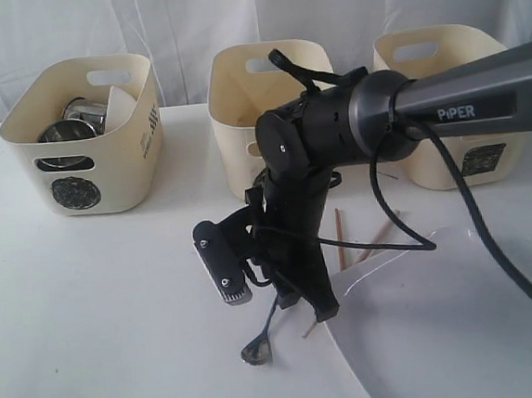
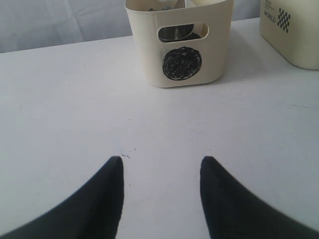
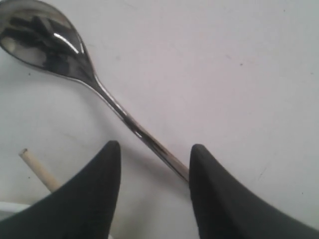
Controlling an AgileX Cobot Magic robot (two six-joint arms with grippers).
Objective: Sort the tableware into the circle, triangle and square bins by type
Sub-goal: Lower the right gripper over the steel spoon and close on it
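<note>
The right tool [image 3: 154,149], jaws part open, straddles the flat spoon [image 3: 99,94], whose thin handle may slip free or drag the nearby chopstick [image 3: 40,169].

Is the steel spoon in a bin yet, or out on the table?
Out. The shiny steel spoon lies flat on the white table, its handle running between the right gripper's open fingers.

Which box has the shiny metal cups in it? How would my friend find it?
On the white table, cream tubs stand in a row along the back by the curtain. Take the circle bin, at the left end in the exterior view. Unlike its neighbours, it shows a black scribbled circle on its front and shiny steel dishes inside.
</note>
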